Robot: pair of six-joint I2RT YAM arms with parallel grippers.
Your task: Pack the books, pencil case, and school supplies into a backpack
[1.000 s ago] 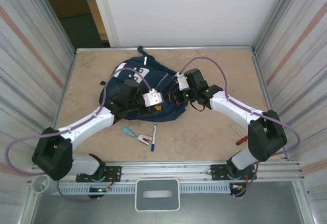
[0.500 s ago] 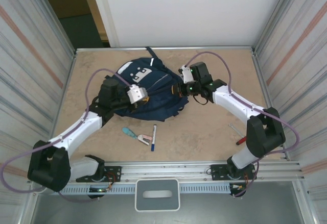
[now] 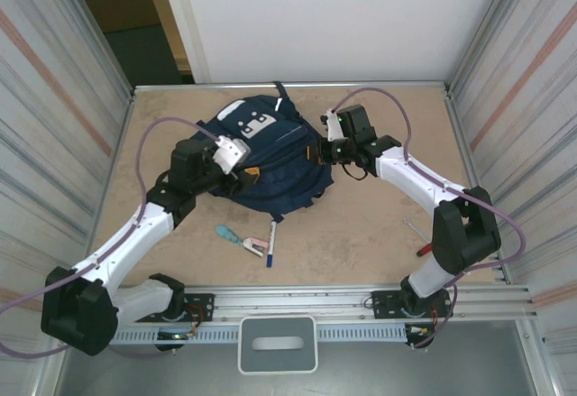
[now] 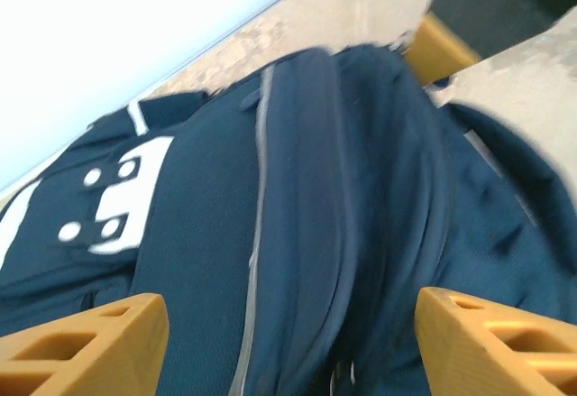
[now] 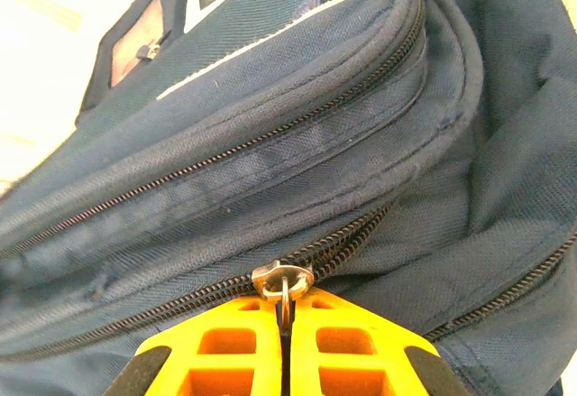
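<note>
You are shifting the backpack point(image 3: 270, 161) rearward; left jaws are spreading off it, right jaws are pinching its zipper pull point(image 5: 282, 280), probably readying to unzip.

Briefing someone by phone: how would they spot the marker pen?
Start at the big navy backpack on the table. Just in front of it, toward the near edge, lie two small items. The marker pen is the slim white stick with a blue cap, right of the stubby teal-and-pink item.

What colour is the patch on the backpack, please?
White patch with navy dots; left wrist view.
</note>
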